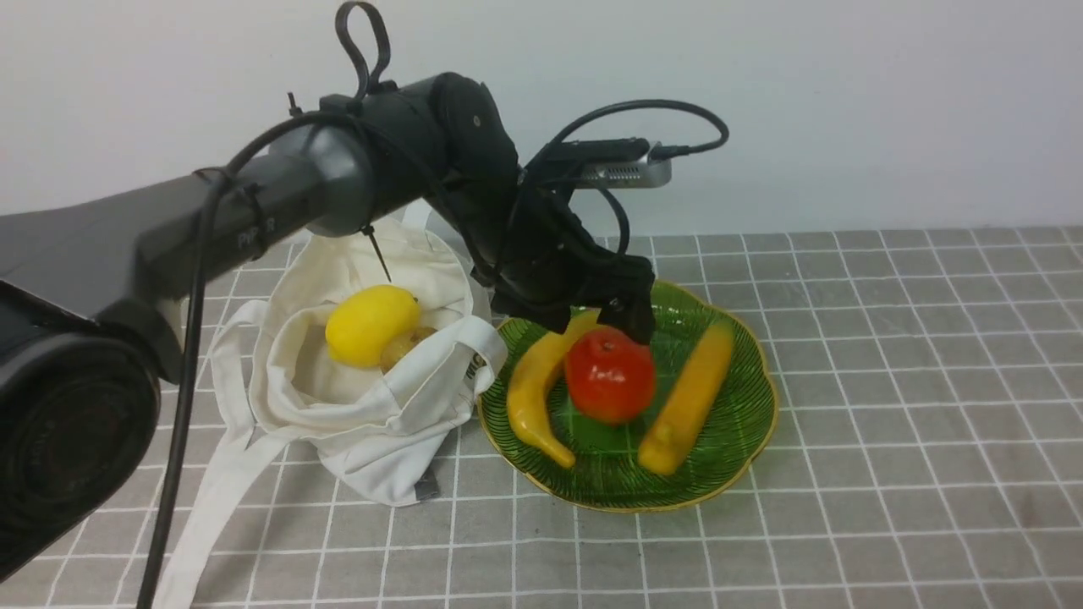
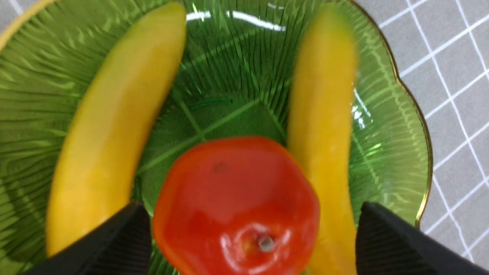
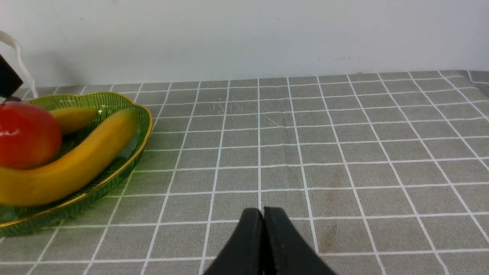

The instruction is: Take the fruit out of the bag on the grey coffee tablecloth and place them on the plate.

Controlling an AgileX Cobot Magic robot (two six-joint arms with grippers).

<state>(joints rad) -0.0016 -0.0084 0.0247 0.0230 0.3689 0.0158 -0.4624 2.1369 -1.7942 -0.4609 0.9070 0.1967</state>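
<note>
Tan fruit (image 1: 409, 342) mostly tucked behind lemon (image 1: 370, 325) & bag (image 1: 372, 423) fold; strap (image 1: 211, 516) runs off front view's btm; plate (image 3: 114, 180) cropped in right wrist view.

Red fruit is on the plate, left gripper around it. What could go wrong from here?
The open left gripper straddles the red fruit; a finger could nudge it on withdrawal, rolling it into the bananas.
The lemon and a tan fruit are in the bag, with a strap hanging outside its mouth; the gripper might snag it.

One yellow banana (image 1: 533, 385) lies apart from another banana (image 1: 689, 393), white wall (image 1: 888, 101) behind.
</note>
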